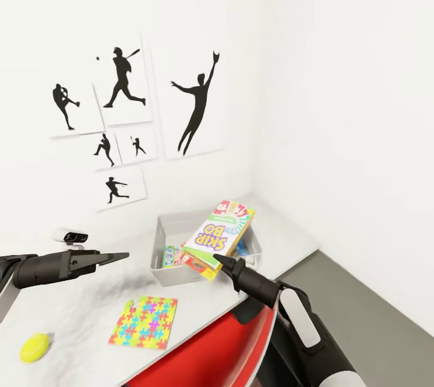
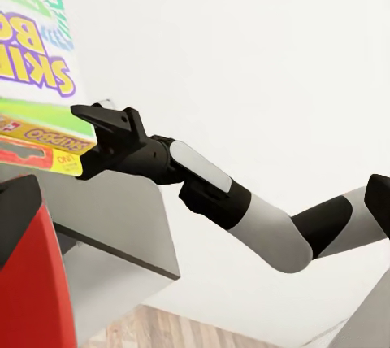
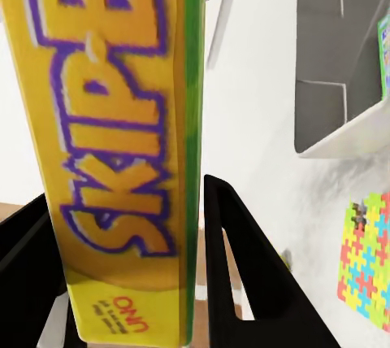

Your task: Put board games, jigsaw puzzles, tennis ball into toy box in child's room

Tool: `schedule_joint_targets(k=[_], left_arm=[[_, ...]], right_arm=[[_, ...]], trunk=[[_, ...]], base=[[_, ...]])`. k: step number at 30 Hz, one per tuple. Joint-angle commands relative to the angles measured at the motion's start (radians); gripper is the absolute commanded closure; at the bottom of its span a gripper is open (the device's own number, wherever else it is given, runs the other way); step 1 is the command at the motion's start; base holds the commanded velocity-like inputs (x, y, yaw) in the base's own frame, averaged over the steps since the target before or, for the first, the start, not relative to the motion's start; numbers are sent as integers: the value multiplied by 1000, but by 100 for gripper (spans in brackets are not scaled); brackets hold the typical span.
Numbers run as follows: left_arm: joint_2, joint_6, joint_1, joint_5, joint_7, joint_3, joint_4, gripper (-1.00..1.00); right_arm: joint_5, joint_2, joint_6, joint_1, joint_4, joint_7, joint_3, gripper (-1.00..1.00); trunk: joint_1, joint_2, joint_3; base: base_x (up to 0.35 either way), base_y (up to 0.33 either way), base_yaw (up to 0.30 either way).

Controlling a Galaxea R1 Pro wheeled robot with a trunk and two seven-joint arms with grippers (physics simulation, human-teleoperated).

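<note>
While clamped by right hand (image 1: 220, 261), board game (image 1: 218, 231) overhangs toy box (image 1: 158, 236) rim, left hand (image 1: 117, 256) open.

Skip-Bo game box (image 1: 220, 231): printed card look, slight sheen. Toy box (image 1: 161, 236) behind it: smooth matt grey, plastic-looking. Desk (image 1: 78, 314) top: pale grey, matt, faint dark smudging left of the toy box. Jigsaw puzzle (image 1: 144, 322) on the desk: flat, matt. Tennis ball (image 1: 35, 347): fuzzy felt. Right hand (image 1: 218, 259): matt black; arm shells behind it semi-gloss white.
</note>
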Motion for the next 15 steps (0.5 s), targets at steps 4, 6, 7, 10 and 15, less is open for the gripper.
schedule_joint_targets(k=[4,6,7,10,15], left_arm=[[0,11,-1,0,-4,0,0,-100],[0,11,-1,0,-4,1,0,-100],[0,11,-1,0,-4,1,0,-100],[0,11,-1,0,-4,0,0,-100],[0,11,-1,0,-4,1,0,-100]], right_arm=[[-2,0,5,-1,0,0,-4,100],[-2,0,5,-1,0,-2,-2,100],[-2,0,5,-1,0,-2,-2,100],[-2,0,5,-1,0,1,-5,100],[-2,0,5,-1,0,0,-5,100]], trunk=[[1,-2,-2],[1,-2,-2],[1,-2,-2],[1,-2,-2],[1,-2,-2]], base=[[194,0,0],[45,0,0],[28,0,0],[18,0,0],[42,0,0]])
